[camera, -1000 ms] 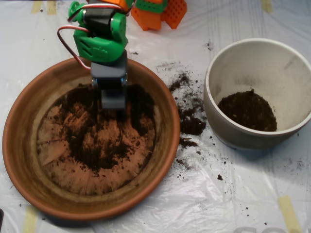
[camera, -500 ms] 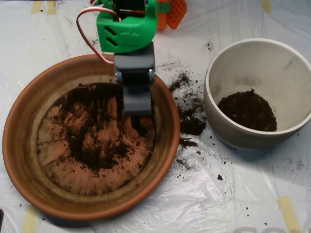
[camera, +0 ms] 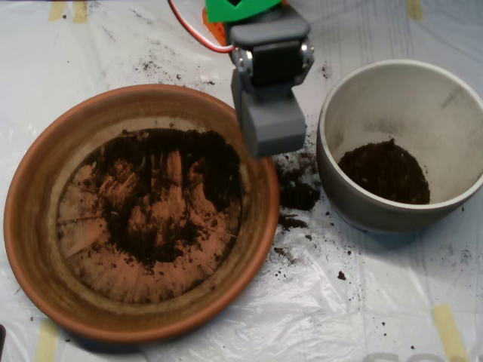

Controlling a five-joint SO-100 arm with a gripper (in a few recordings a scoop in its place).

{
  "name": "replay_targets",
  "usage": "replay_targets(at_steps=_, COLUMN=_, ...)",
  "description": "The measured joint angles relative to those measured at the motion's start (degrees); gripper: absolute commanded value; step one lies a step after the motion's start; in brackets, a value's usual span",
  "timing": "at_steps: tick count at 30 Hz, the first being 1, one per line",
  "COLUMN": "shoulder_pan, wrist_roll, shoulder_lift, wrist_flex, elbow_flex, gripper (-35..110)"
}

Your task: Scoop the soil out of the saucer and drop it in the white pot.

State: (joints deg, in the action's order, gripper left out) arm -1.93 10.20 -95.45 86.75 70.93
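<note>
While over saucer [camera: 45, 249] rim: tool [camera: 272, 128], soil [camera: 162, 196] lower-left, w/ pot [camera: 453, 90] right

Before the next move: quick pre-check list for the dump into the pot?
1. Scoop clear of the saucer floor: ok, it sits over the saucer's right rim, between the two vessels.
2. Scoop over the white pot opening: not ok, it is left of the pot's rim.
3. Load in the scoop: cannot tell, the grey shell hides its contents.
4. Room in the pot: ok, soil in the pot covers only the bottom.
5. Path clean: not ok, spilled soil lies on the plastic sheet between saucer and pot.
6. Soil left in the saucer: ok, plenty remains.
</note>
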Motion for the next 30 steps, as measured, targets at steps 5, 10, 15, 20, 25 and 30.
replay_targets(at_steps=5, shoulder_pan=-7.9, wrist_roll=-0.7, shoulder_lift=1.1, wrist_flex=0.8, elbow_flex=-7.5, gripper=-1)
replay_targets(at_steps=10, shoulder_pan=-16.1, wrist_roll=-0.5, shoulder_lift=8.7, wrist_flex=2.8, elbow_flex=-17.3, gripper=0)
replay_targets(at_steps=15, shoulder_pan=-20.4, wrist_roll=-0.7, shoulder_lift=12.6, wrist_flex=5.4, elbow_flex=-20.7, gripper=27)
replay_targets(at_steps=20, shoulder_pan=-19.1, wrist_roll=-0.4, shoulder_lift=12.9, wrist_flex=7.1, elbow_flex=-20.6, gripper=32)
replay_targets(at_steps=25, shoulder_pan=-17.2, wrist_roll=-0.2, shoulder_lift=10.8, wrist_flex=6.0, elbow_flex=-14.3, gripper=35)
replay_targets(at_steps=30, shoulder_pan=-16.5, wrist_roll=-0.7, shoulder_lift=3.2, wrist_flex=3.8, elbow_flex=-6.2, gripper=36)
